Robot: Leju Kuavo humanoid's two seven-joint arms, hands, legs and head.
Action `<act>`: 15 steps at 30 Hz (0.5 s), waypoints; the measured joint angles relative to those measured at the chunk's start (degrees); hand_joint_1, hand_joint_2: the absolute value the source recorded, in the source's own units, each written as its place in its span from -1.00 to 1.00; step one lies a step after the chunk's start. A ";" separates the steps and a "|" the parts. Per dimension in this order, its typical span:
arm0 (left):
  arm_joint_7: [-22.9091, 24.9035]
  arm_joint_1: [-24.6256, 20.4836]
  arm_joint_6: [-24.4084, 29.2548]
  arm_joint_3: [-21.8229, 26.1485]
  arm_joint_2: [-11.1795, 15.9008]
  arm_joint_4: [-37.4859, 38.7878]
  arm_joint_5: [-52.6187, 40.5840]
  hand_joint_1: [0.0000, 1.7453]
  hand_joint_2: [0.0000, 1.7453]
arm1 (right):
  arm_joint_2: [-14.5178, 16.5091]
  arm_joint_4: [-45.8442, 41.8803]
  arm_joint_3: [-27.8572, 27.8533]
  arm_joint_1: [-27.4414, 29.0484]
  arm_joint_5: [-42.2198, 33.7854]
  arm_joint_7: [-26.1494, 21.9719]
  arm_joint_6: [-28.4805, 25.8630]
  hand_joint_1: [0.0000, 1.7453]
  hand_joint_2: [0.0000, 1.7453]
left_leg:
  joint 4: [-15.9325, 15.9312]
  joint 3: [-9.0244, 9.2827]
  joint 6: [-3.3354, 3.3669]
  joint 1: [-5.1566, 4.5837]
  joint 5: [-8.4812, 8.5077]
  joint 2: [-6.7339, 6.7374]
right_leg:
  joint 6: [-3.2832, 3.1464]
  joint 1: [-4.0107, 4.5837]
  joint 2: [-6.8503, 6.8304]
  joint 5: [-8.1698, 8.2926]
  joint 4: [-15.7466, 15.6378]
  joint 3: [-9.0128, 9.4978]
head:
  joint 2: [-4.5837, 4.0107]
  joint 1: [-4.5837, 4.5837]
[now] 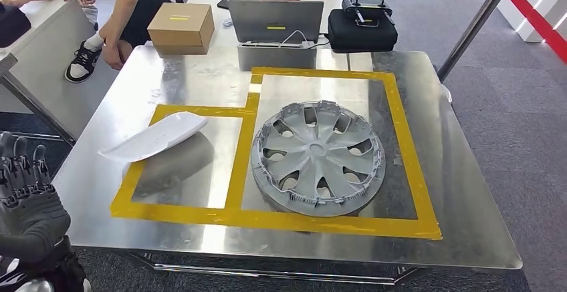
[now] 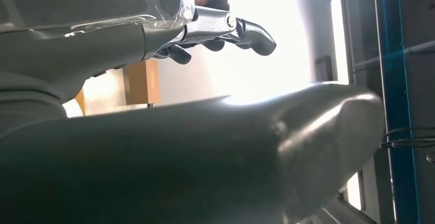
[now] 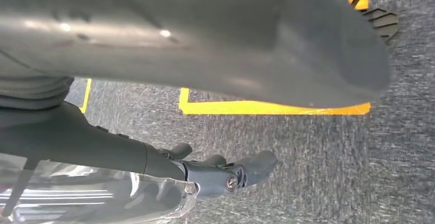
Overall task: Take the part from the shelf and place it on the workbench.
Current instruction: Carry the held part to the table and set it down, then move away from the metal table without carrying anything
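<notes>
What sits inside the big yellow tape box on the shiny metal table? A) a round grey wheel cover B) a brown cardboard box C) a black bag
A: the round grey plastic wheel cover lies flat inside the larger yellow tape outline on the shiny metal table.

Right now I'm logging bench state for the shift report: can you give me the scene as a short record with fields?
bench: steel table marked with yellow tape
large tape box: grey hubcap, lying flat
small tape box: white part, overlapping the tape's upper left edge
behind bench: cardboard box, laptop, black case
left hand: raised beside the bench, fingers apart, holding nothing
right hand: over grey floor, holding nothing
people: seated behind the bench
</notes>
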 joint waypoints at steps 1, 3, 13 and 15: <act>0.00 0.13 -0.21 -0.19 0.02 0.16 -0.07 -1.00 -1.00 | -0.01 0.01 0.00 0.00 -0.08 -0.08 0.01 -1.00 -1.00 | -0.16 -0.55 0.34 0.13 0.74 0.08 | 0.15 0.02 -0.01 -2.13 1.70 -0.58 | 0.00 0.10; 0.00 0.40 -0.53 -0.45 0.08 0.78 -0.32 -1.00 -1.00 | -0.08 0.01 0.00 -0.04 -0.28 -0.42 0.02 -1.00 -1.00 | -0.12 -1.97 0.79 0.04 1.89 0.20 | 0.34 0.17 -0.02 -8.04 8.36 -2.15 | 0.00 0.27; 0.00 1.73 -0.96 -1.74 1.19 4.53 -0.50 -1.00 -1.00 | -0.18 -0.04 0.03 -0.58 0.32 -2.03 0.17 -1.00 -1.00 | 1.62 -6.84 -0.70 -0.38 5.68 0.41 | -1.35 0.87 0.02 -7.24 -2.66 10.69 | 0.00 0.16; 0.00 2.11 -1.01 -2.02 1.46 5.46 -0.55 -1.00 -1.00 | 0.03 -0.03 0.05 -0.65 0.46 -2.35 0.27 -1.00 -1.00 | 2.18 -7.31 -1.39 -0.24 5.12 0.25 | -2.19 0.73 -0.18 -6.47 -2.72 9.89 | 0.00 0.04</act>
